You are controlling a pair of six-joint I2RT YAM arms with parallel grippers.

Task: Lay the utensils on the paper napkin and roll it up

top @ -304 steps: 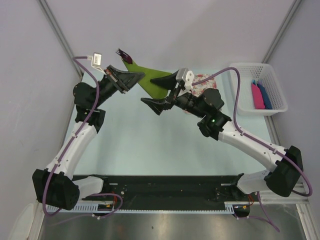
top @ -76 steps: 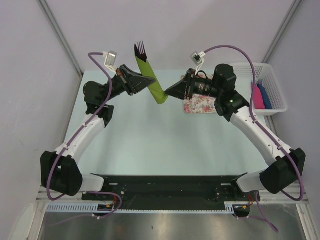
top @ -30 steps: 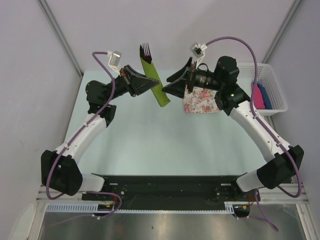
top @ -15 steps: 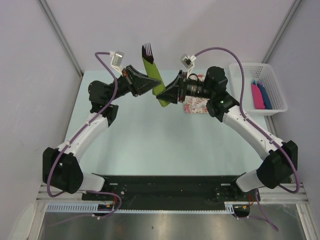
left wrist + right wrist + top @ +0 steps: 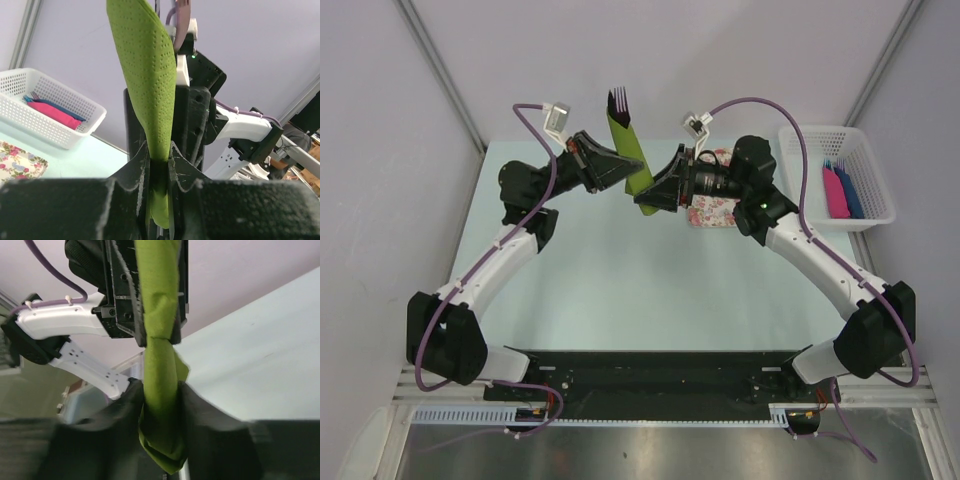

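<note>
The paper napkin (image 5: 633,150), already rolled around the utensils (image 5: 618,101), which are seen only as tines at the top, is held aloft above the worktop (image 5: 620,290). Its middle is clamped narrowly by the left hand (image 5: 623,170), and its lower end is pinched by the right hand (image 5: 653,196). The rolling is judged nearly finished. A tightening twist of the loose lower end is called for next.

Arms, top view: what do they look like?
White links, black joints on the left arm and right arm. The left end effector and right end effector are black, wedge-shaped. Purple cables run along both; a green light glows on the right.
</note>
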